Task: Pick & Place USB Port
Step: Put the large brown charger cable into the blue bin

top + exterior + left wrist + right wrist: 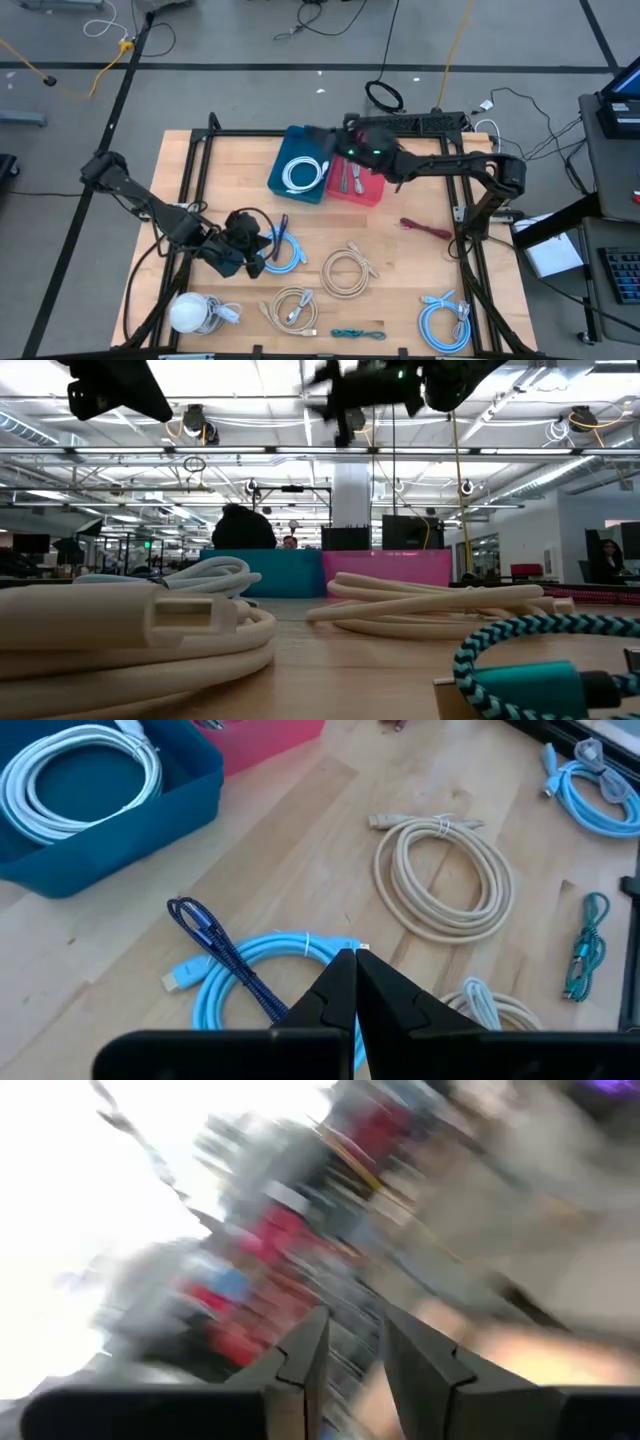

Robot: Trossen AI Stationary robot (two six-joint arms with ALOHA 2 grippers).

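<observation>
Right gripper [335,135] is seen above the far edge of the table, over the blue plastic bin [283,172] and the pink plastic bin [372,191]; its two dark fingers [305,1350] stand a little apart with nothing visible between them. Its wrist view is smeared beyond reading — only streaks of red, grey and white can be made out. Left gripper [355,960] is pressed shut, empty, its angular black tips poised at the rim of a glossy light-blue coiled cable [265,970], across which a dark-blue braided cable [215,940] is laid.

Inside the blue bin a smooth white cable coil [80,775] is held; the contents of the pink bin are hard to tell from above — some pale cable. On the pale wooden tabletop [400,260] are spread two cream rubbery coils [348,270] [292,308], a second light-blue coil [445,320] near the right front corner, a thin teal braided cable [358,333], a dark-red cable [425,229] and a round white bundle [195,313]. From table height most items are cropped by the frame, and the bins are partly screened by cream loops.
</observation>
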